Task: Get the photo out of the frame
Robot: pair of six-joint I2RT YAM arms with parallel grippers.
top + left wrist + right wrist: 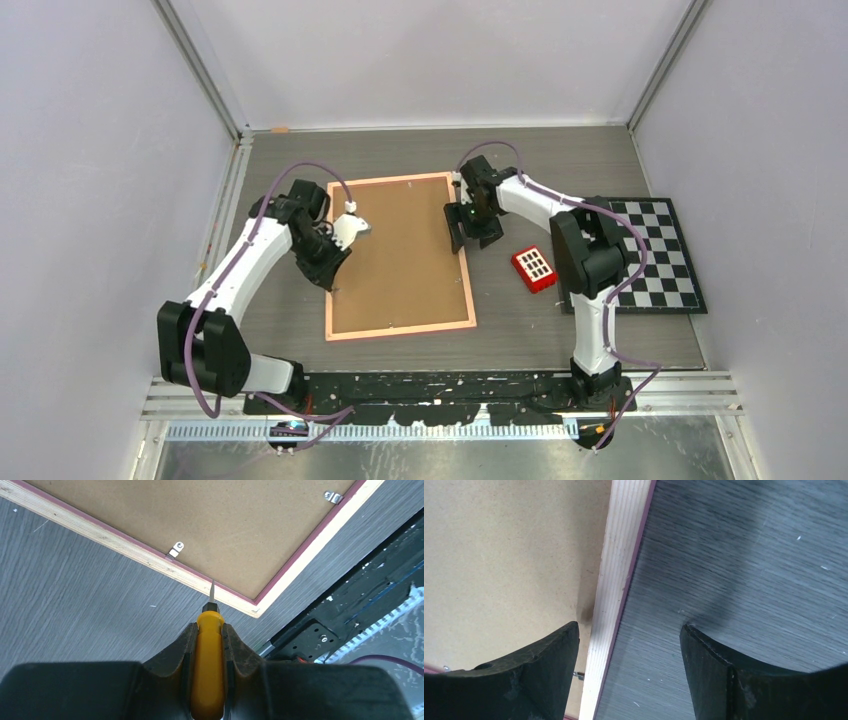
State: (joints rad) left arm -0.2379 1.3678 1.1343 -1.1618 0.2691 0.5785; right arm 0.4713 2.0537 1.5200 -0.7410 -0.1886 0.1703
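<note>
The frame (400, 255) lies face down in the middle of the table, its brown fibreboard back (509, 555) up and its thin pink border (616, 570) around it. The photo is hidden under that back. My left gripper (331, 277) is at the frame's left edge, shut on a yellow-handled screwdriver (210, 665). The blade tip (212, 587) hovers above the border near a corner, between two small metal clips (176, 549) (332, 496). My right gripper (468, 238) is open and straddles the frame's right edge (629, 630), one finger over the back, one over the table.
A black-and-white checkerboard (655, 255) lies at the right. A small red block with dark slots (534, 268) sits between it and the frame. The arms' base rail (450, 385) runs along the near edge, and walls close in the other sides.
</note>
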